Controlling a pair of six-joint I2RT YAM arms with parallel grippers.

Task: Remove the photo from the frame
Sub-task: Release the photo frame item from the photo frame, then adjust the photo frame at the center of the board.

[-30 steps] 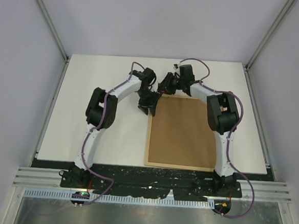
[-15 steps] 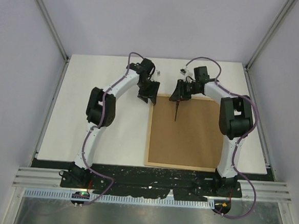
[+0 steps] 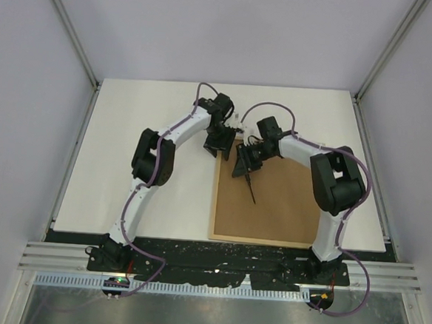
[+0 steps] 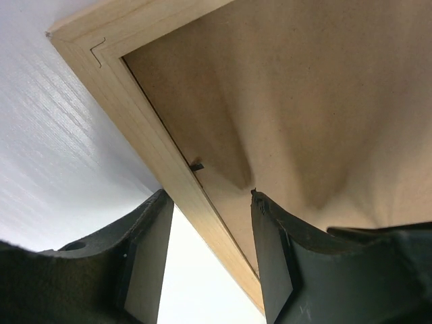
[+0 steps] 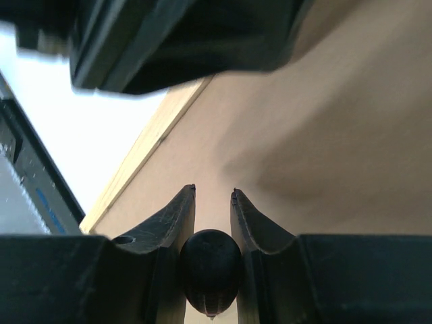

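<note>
One light-wood frame (image 3: 271,218) lies flat, back up, on the right half of the white table (image 3: 142,164), its near edge close to the bases of our arms. We see its brown back panel (image 4: 304,101) filling the wooden rim, with a small dark tab (image 4: 196,165) at the inner edge of the left side. Our left claw (image 3: 219,144) hangs over the far left corner, fingers spread, one on each side of that rim, gripping nothing. Our right claw (image 3: 243,164), just beside it above the panel, is closed on the round end of a thin black stick (image 3: 251,188) that slants down toward the panel; we cannot tell whether the tip touches
</note>
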